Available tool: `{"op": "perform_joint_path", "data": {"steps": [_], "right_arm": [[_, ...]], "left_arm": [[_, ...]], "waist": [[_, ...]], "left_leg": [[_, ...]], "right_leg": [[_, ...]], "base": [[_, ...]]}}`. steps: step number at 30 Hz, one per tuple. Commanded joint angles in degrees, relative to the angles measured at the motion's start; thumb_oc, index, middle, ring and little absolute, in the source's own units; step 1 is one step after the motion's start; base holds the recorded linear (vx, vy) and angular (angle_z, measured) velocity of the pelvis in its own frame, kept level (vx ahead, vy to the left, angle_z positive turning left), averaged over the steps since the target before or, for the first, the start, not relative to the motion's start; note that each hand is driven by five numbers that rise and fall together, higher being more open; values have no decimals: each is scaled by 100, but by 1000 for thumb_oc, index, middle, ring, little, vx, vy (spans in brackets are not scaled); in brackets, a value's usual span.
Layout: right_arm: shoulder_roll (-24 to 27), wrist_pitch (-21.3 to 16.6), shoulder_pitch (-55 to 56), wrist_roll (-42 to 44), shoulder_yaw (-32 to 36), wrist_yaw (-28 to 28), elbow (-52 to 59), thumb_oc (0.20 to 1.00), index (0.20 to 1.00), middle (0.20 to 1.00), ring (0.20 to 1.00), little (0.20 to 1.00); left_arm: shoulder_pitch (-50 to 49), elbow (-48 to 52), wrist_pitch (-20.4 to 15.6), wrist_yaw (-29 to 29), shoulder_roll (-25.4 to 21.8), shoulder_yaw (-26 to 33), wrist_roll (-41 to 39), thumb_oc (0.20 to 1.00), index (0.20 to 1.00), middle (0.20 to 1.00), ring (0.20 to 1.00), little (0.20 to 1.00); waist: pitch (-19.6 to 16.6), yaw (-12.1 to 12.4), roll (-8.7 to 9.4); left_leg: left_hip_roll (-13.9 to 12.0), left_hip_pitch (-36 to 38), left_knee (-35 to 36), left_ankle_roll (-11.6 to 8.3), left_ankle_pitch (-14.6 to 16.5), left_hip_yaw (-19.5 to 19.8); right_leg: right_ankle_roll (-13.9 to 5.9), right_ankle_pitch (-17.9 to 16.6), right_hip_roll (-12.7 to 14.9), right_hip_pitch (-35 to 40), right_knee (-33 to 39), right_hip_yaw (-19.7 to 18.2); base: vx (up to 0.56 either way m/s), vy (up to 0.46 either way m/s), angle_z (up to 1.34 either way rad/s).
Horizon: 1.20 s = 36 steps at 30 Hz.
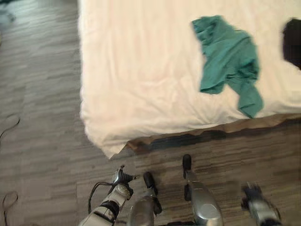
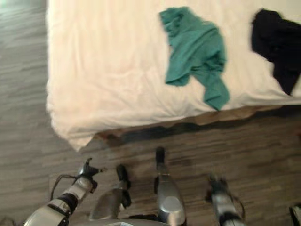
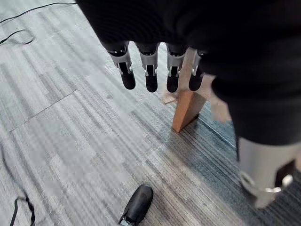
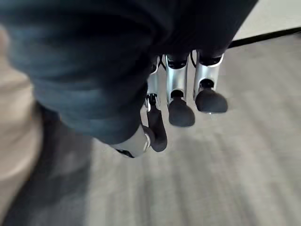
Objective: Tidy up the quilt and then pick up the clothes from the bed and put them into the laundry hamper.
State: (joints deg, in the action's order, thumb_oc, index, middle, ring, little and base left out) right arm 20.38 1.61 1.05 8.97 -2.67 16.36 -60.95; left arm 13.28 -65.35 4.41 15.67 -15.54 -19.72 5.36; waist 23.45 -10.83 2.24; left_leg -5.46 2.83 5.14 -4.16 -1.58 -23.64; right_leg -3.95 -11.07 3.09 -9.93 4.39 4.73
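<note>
I see grey wood-grain floor nearest me, with both arms hanging low over it. My left hand hangs with fingers straight and relaxed, holding nothing; a wooden bed leg stands just past them. My right hand hangs with fingers mostly curled, empty, above bare floor. Beyond the floor, the bed carries a cream quilt lying fairly smooth, its corner drooping over the edge. On the quilt lies a crumpled teal garment, and farther right, apart from it, a black garment.
</note>
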Motion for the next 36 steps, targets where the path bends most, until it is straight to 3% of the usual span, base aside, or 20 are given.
{"op": "perform_joint_path", "data": {"steps": [1,3,6,7,9,10,11,13,14,16,17,19,23,24,25,26,28,29,32,36], "right_arm": [[-162,-76,-498,-158,-429,-106,-44,1000,1000,1000,1000,1000],[-215,-4,-603,-548,-702,-183,-409,1000,1000,1000,1000,1000],[-331,-30,-424,-653,-816,-299,-560,1000,1000,1000,1000,1000],[-329,-13,-412,-727,-853,-288,-586,1000,1000,1000,1000,1000],[-314,-9,-430,-838,-1001,-300,-565,1000,1000,1000,1000,1000],[-282,24,-520,-1000,-1204,-368,-513,1000,1000,1000,1000,1000],[-286,25,-519,-1001,-1205,-368,-512,1000,1000,1000,1000,1000],[-359,2,-634,-1181,-1441,-376,-509,1000,1000,1000,1000,1000],[-388,29,-705,-1216,-1497,-340,-563,1000,1000,1000,1000,1000],[-396,27,-720,-1188,-1479,-316,-575,1000,1000,1000,1000,1000],[-383,26,-778,-1110,-1433,-307,-615,1000,1000,1000,1000,1000],[-336,1,-796,-1159,-1445,-287,-664,1000,1000,1000,1000,1000],[-391,13,-668,-1200,-1376,-315,-677,1000,1000,1000,1000,1000],[-470,34,-609,-1360,-1336,-362,-756,1000,1000,1000,1000,1000],[-468,35,-610,-1361,-1335,-362,-756,1000,1000,1000,1000,1000],[-469,64,-590,-1413,-1303,-383,-759,1000,1000,1000,1000,1000],[-469,81,-646,-1454,-1293,-381,-671,1000,1000,1000,1000,1000],[-483,69,-670,-1449,-1290,-376,-614,1000,1000,1000,1000,1000],[-510,10,-661,-1283,-1268,-325,-399,1000,1000,1000,1000,1000],[-498,-8,-618,-1130,-1198,-323,-393,1000,1000,1000,1000,1000]], "left_arm": [[212,-220,-12,-17,-232,164,235,1000,1000,1000,1000,1000],[-3,-385,23,-22,-253,232,420,1000,1000,1000,1000,1000],[-167,-588,32,-180,-190,231,849,1000,1000,1000,1000,1000],[-218,-650,50,-200,-153,255,930,1000,1000,1000,1000,1000],[-235,-647,62,-139,-123,256,965,1000,1000,1000,1000,1000],[-314,-614,41,-73,-105,274,922,1000,1000,1000,1000,1000],[-315,-614,41,-73,-110,274,921,1000,1000,1000,1000,1000],[-335,-573,-63,31,-5,323,760,1000,1000,1000,1000,1000],[-310,-571,-109,102,55,354,624,1000,1000,1000,1000,1000],[-278,-543,-163,133,114,360,498,1000,1000,1000,1000,1000],[-244,-432,-240,133,194,336,341,1000,1000,1000,1000,1000],[-242,-364,-282,98,225,314,335,1000,1000,1000,1000,1000],[-288,-309,-225,16,189,271,464,1000,1000,1000,1000,1000],[-261,-343,-217,9,254,264,471,1000,1000,1000,1000,1000],[-259,-344,-218,9,255,264,471,1000,1000,1000,1000,1000],[-281,-340,-199,5,271,268,462,1000,1000,1000,1000,1000],[-273,-346,-163,18,215,278,409,1000,1000,1000,1000,1000],[-273,-360,-152,10,174,250,442,1000,1000,1000,1000,1000],[-227,-441,-131,-30,84,123,730,1000,1000,1000,1000,1000],[-228,-573,-116,-71,77,127,979,1000,1000,1000,1000,1000]], "waist": [[-206,215,30],[-529,414,66],[-813,346,150],[-837,395,114],[-827,530,181],[-816,757,339],[-833,749,336],[-809,1030,476],[-786,1110,480],[-778,1126,470],[-828,1156,336],[-877,1272,177],[-912,1346,247],[-964,1361,330],[-977,1368,319],[-944,1332,356],[-875,1214,214],[-839,1144,140],[-747,865,93],[-829,645,125]], "left_leg": [[-457,22,-575,-125,799,-264],[-650,291,-715,-141,686,-1132],[-1053,648,-1278,-278,546,-1566],[-1364,689,-1898,-470,176,-1599],[-1766,430,-3189,-567,-561,-893],[-1242,-169,-3903,-186,-44,268],[-1248,-208,-3932,-170,-23,275],[-105,-790,-3688,211,491,1323],[7,-949,-3563,239,690,1538],[-87,-1113,-3230,226,730,1683],[-56,-1184,-2061,199,641,1737],[218,-1388,-1091,71,48,1914],[143,-1548,-1154,161,-13,1126],[372,-1282,-1060,371,136,1140],[357,-1298,-1055,368,126,1137],[430,-1088,-1008,439,209,1045],[339,-543,-574,475,186,1050],[278,-327,-417,455,204,1100],[234,192,-199,332,376,1220],[267,628,-168,172,740,1239]], "right_leg": [[-596,1343,968,-194,-1440,1568],[-300,1550,1221,214,-1727,3188],[-97,1811,659,346,-1415,2545],[40,1879,356,511,-1172,2389],[231,1963,-76,799,-720,1948],[293,1938,-250,1007,-471,1329],[290,1930,-249,987,-468,1336],[161,1821,-217,1057,-403,531],[97,1838,-198,1148,-378,220],[34,1875,-136,1262,-308,-1],[-35,1964,-133,1487,-190,-252],[-20,2075,-283,1710,-171,-540],[-17,2630,-282,2187,-777,-682],[-415,2203,-120,1917,-1964,-389],[-410,2190,-134,1895,-1963,-396],[-699,1657,90,1679,-2579,-188],[-741,1200,310,919,-3663,150],[-644,1385,343,657,-3767,309],[-445,1880,88,214,-2814,433],[-521,1490,20,25,-1007,399]], "base": [[60,23,-245],[121,-34,-276],[325,-311,-249],[378,-442,-197],[377,-414,-201],[256,-178,-188],[219,-40,-142],[218,74,-197],[369,80,-318],[373,111,-212],[508,231,-86],[613,250,-95],[584,165,-79],[555,153,-42],[524,125,-57],[312,84,-54],[469,111,-36],[483,59,12],[402,-43,40],[442,-148,26]]}}
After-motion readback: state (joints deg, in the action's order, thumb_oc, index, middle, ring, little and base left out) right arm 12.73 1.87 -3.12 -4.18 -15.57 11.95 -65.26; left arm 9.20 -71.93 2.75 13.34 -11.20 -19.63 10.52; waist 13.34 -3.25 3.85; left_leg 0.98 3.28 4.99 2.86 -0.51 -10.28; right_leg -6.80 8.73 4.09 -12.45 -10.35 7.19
